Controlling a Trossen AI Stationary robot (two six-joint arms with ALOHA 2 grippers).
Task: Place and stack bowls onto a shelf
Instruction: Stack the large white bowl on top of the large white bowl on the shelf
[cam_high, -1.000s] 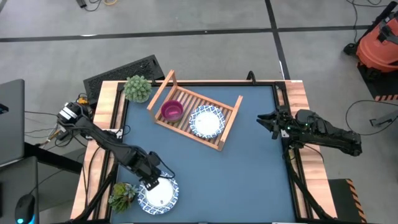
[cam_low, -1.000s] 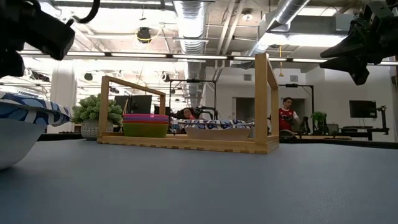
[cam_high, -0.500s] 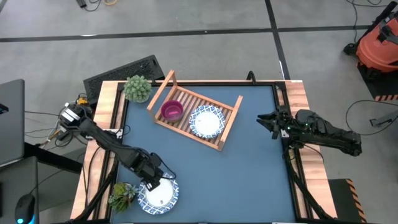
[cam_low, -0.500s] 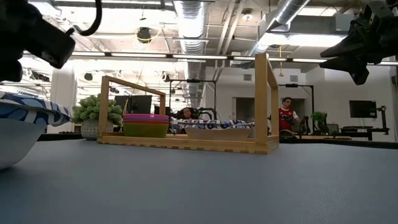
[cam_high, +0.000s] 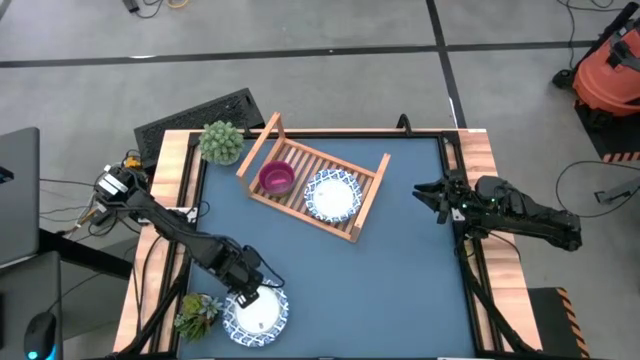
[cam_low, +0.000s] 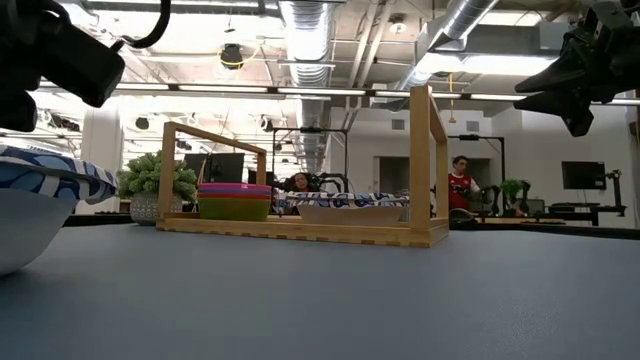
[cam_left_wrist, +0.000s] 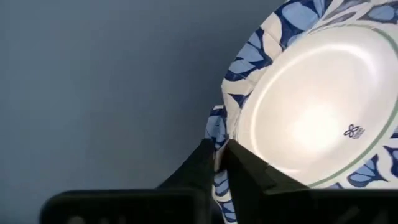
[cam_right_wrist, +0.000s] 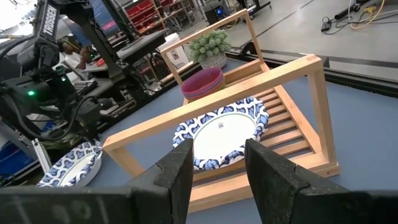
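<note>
Blue matting covers the table (cam_high: 400, 270), framed by wooden edge strips, with grey floor around it. Nearest the front left corner sits a white bowl with a blue patterned rim (cam_high: 255, 312), just beside a small leafy plant (cam_high: 196, 312). The left gripper (cam_high: 246, 292) is at this bowl's rim; in the left wrist view its fingers (cam_left_wrist: 239, 171) stand nearly closed with the rim (cam_left_wrist: 219, 134) between them.

Farther back, the wooden slatted shelf (cam_high: 352, 222) lies at an angle on the mat. It holds a second patterned bowl (cam_high: 331, 195) and, next to it, a stack of small bowls (cam_low: 234, 200) topped in magenta, with green at the bottom. A round green potted plant (cam_high: 221, 142) stands at the back left corner, near the shelf's end rail.

At the right edge the right gripper (cam_high: 427, 195) hangs above the mat, its fingers apart and holding nothing.

Beyond the table, the low view shows an open workshop with ceiling ducts, strip lights and a person (cam_low: 461, 183) in red far off.
</note>
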